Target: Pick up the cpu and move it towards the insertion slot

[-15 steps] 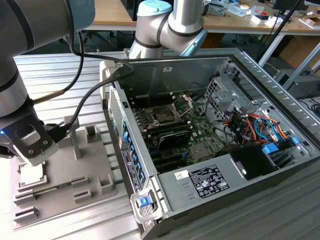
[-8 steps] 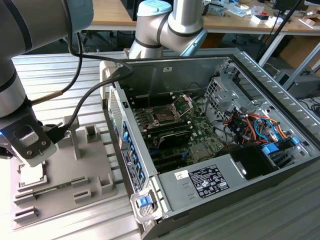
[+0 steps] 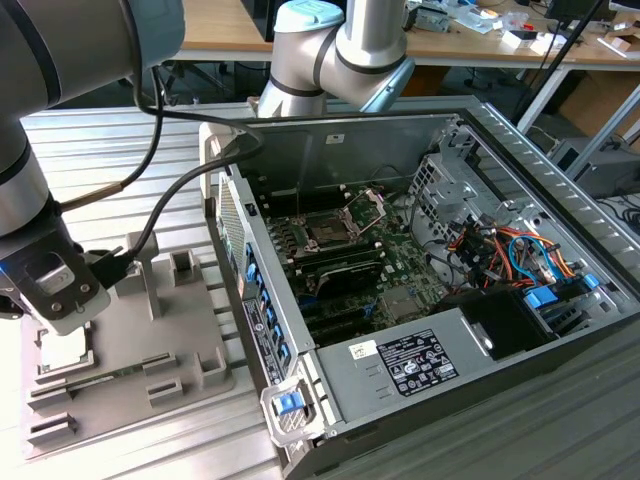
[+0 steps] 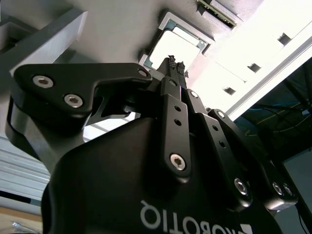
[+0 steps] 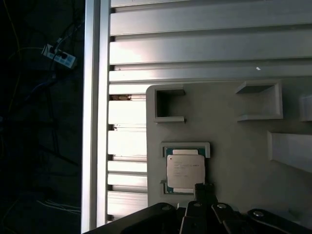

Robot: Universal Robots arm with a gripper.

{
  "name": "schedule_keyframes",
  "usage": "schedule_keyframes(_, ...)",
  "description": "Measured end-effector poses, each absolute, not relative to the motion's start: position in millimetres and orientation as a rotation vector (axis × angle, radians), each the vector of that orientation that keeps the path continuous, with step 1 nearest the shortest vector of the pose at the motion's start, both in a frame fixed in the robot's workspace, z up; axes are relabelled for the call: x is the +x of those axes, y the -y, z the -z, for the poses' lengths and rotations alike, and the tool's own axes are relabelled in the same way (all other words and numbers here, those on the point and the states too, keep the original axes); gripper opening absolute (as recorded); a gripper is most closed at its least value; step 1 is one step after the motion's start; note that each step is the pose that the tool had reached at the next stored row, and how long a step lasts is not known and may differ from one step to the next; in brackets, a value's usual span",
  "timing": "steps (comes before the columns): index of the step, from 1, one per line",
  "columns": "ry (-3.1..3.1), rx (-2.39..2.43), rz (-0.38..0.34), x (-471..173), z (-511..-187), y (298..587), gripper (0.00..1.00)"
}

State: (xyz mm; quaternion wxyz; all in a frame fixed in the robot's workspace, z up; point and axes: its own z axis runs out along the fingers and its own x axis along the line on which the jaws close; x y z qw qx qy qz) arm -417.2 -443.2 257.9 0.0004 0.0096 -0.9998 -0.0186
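Observation:
The cpu point(image 5: 185, 170), a small square chip with a pale metal top, lies flat in its recess on the grey tray point(image 5: 234, 141). It also appears in the second wrist view point(image 4: 178, 43) and in the exterior view point(image 3: 62, 346). My gripper point(image 4: 174, 62) hangs just above the chip's edge, its black fingertips point(image 5: 204, 188) close together with nothing between them. The exterior view places the gripper point(image 3: 62, 300) over the tray at the left. The insertion slot point(image 3: 335, 230), a dark square socket with its metal plate raised, sits on the board inside the open computer case.
The open computer case point(image 3: 420, 270) lies to the exterior view's right of the tray, its side wall between tray and socket. A thin green memory stick point(image 3: 90, 378) rests on the tray. Black cables point(image 3: 160, 200) hang from the arm. The ribbed metal table point(image 5: 195, 44) ends near the tray.

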Motion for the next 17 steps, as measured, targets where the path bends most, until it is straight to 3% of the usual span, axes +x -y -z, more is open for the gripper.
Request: schedule_keyframes(17, 3.140, 0.030, 0.057, -420.8, -255.4, 443.2, 0.11)
